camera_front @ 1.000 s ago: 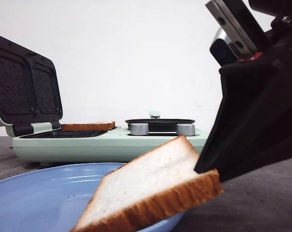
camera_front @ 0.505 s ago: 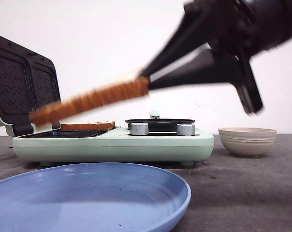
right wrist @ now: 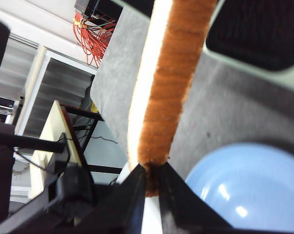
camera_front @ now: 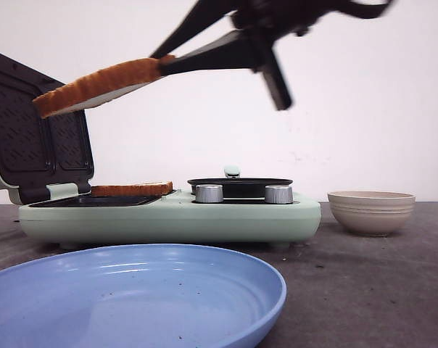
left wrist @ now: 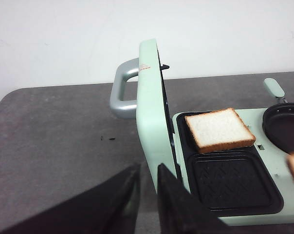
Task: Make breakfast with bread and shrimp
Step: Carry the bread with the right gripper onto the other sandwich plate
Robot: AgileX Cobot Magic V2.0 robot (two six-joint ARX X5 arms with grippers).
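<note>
Holding a slice of bread [camera_front: 99,85] by one crust edge in my right gripper [camera_front: 164,61], jaws pinched tight on it, up in the air above the sandwich maker [camera_front: 168,217], near its raised lid [camera_front: 38,130]. The other slice [left wrist: 219,129] already lies flat in the far plate of the maker; the near plate [left wrist: 232,183] is bare. No shrimp anywhere I can see. My left gripper [left wrist: 146,195] hangs just beside the lid's outer face, jaws nearly closed on nothing.

To do this well I'd guess: level the slice, come down slow and let go low. Watch the lid edge and the pan [camera_front: 239,185] next door. Plenty of open air above; the blue plate [camera_front: 132,290] and bowl [camera_front: 370,210] sit well clear.
</note>
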